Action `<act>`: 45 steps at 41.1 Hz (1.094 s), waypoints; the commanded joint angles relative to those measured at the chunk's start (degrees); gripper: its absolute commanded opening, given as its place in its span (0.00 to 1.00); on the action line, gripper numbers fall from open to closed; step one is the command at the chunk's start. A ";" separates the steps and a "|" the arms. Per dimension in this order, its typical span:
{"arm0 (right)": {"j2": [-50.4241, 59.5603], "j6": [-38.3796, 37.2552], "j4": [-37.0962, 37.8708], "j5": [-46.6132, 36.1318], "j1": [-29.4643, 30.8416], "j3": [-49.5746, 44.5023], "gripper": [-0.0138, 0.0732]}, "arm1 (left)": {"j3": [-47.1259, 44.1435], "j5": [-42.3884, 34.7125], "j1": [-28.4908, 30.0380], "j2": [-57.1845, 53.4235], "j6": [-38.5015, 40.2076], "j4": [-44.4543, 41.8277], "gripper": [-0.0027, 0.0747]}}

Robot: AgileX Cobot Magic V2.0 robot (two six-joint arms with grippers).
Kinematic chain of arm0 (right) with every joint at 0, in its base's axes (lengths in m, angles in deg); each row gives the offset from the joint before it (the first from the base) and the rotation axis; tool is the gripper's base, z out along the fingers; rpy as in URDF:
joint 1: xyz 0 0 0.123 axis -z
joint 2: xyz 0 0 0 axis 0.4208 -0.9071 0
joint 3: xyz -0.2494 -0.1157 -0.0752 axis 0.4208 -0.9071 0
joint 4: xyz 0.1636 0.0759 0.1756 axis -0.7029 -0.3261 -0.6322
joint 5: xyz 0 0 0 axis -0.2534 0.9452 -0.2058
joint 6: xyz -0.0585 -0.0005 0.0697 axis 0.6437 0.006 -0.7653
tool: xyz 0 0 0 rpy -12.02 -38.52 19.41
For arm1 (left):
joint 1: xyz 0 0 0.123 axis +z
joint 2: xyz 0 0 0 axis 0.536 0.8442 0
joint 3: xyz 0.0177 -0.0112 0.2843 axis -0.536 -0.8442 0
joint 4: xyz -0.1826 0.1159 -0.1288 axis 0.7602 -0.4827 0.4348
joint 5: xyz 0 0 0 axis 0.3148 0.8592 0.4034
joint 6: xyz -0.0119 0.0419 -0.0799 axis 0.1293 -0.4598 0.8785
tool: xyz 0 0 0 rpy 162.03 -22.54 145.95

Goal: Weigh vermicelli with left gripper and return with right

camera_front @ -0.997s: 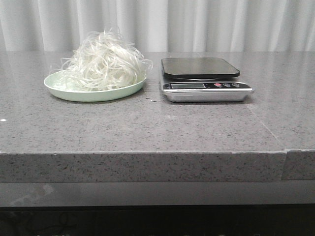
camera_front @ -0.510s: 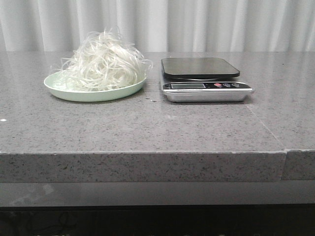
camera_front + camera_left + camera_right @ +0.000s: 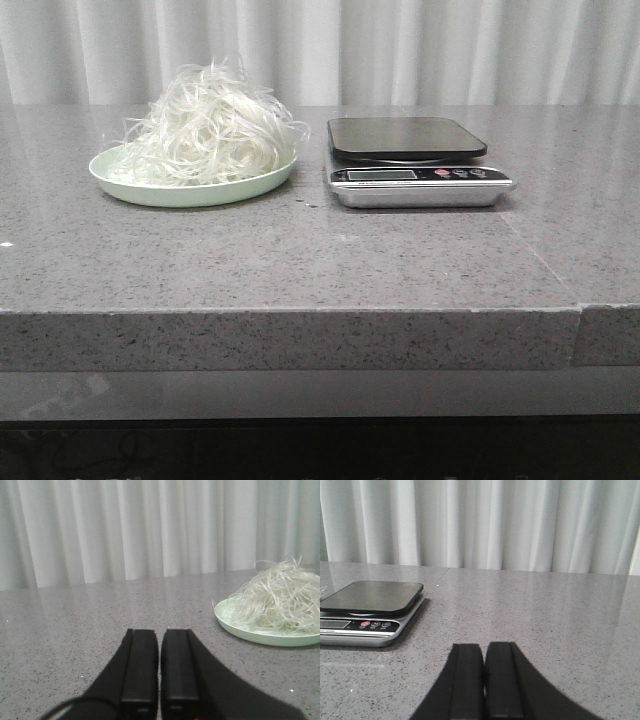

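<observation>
The vermicelli [image 3: 212, 128] is a fluffy white tangle heaped on a pale green plate [image 3: 190, 189] at the left of the grey counter. It also shows in the left wrist view [image 3: 277, 600] on the plate [image 3: 260, 636]. A kitchen scale [image 3: 412, 160] with a black platform stands beside the plate, nothing on it; it also shows in the right wrist view [image 3: 370, 611]. My left gripper [image 3: 160, 632] is shut and empty, low over the counter, apart from the plate. My right gripper [image 3: 483, 646] is shut and empty, apart from the scale. Neither gripper shows in the front view.
White curtains hang behind the counter. The counter's front edge [image 3: 300, 312] runs across the front view, with a seam [image 3: 580, 310] at the right.
</observation>
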 commanded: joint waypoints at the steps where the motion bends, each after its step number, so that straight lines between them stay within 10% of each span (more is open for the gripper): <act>1: 0.89 0.00 0.61 -4.98 0.27 0.41 0.34 | -0.34 -4.67 -0.01 -1.08 0.71 0.47 0.22; 45: 0.89 0.00 0.61 -4.98 0.27 0.41 0.34 | -0.34 -4.67 3.22 -1.19 0.71 0.47 0.22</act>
